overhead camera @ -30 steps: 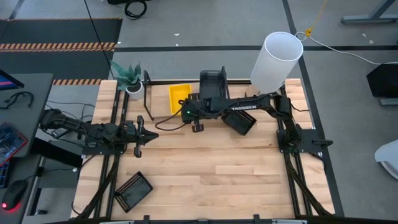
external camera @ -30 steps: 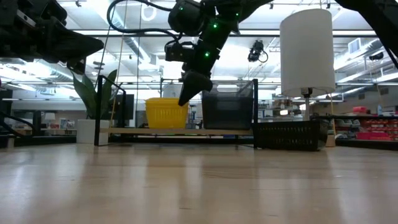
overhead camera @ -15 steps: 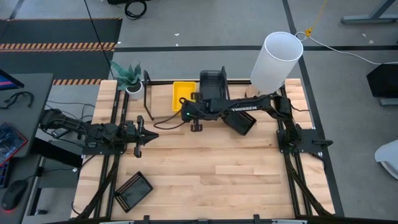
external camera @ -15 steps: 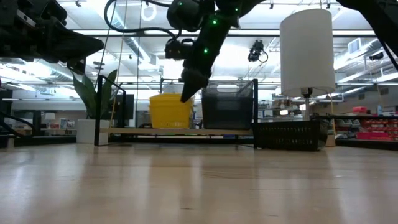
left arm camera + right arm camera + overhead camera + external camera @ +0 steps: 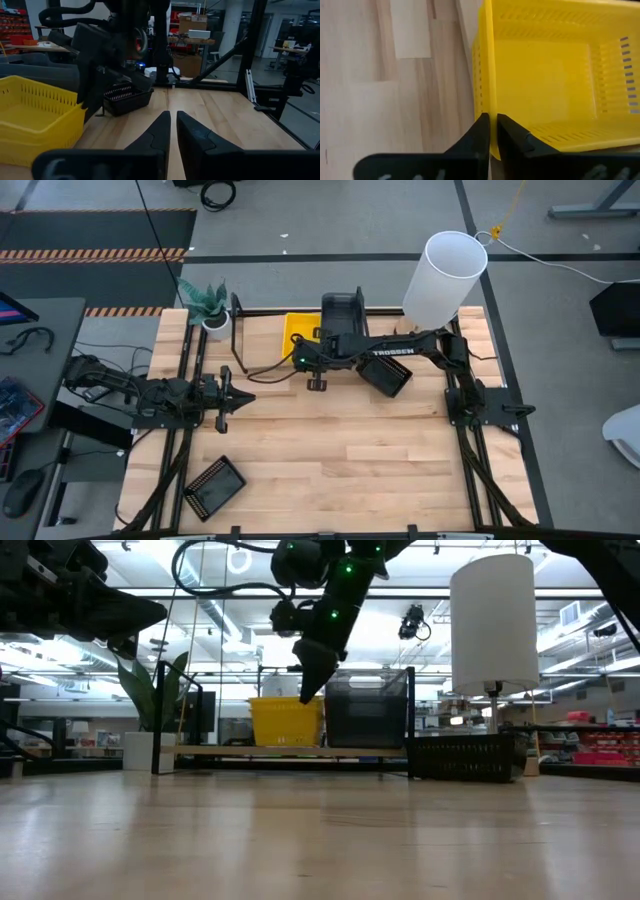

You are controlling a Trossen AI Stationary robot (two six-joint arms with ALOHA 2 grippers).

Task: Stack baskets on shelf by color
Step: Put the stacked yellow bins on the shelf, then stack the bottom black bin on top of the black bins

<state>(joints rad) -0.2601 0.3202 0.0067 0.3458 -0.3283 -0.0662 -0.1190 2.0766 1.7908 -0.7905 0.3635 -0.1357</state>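
A yellow basket (image 5: 296, 328) sits on the shelf (image 5: 290, 751) at the table's far edge, just left of a dark grey basket (image 5: 342, 308). My right gripper (image 5: 492, 127) reaches down to the yellow basket (image 5: 285, 720) and is shut on its wall. One black mesh basket (image 5: 385, 377) lies on the table under the right arm. Another black mesh basket (image 5: 214, 486) lies at the near left. My left gripper (image 5: 245, 397) waits at the left, level and shut, holding nothing. My right gripper pinches the top rim of one side wall of the yellow basket (image 5: 490, 107), close to a corner, with one finger inside the basket and one outside. The fingers slant down from the near right. The basket's bottom rests on the shelf board.
A tall white cylinder (image 5: 445, 275) stands at the far right beside the shelf's end frame. A potted plant (image 5: 205, 305) stands at the shelf's left end. Bare tabletop (image 5: 340, 450) lies between the arms and toward the near edge.
My right gripper has rolled at the wrist. The yellow basket has slid along the shelf toward the grey basket and turned squarer to it.
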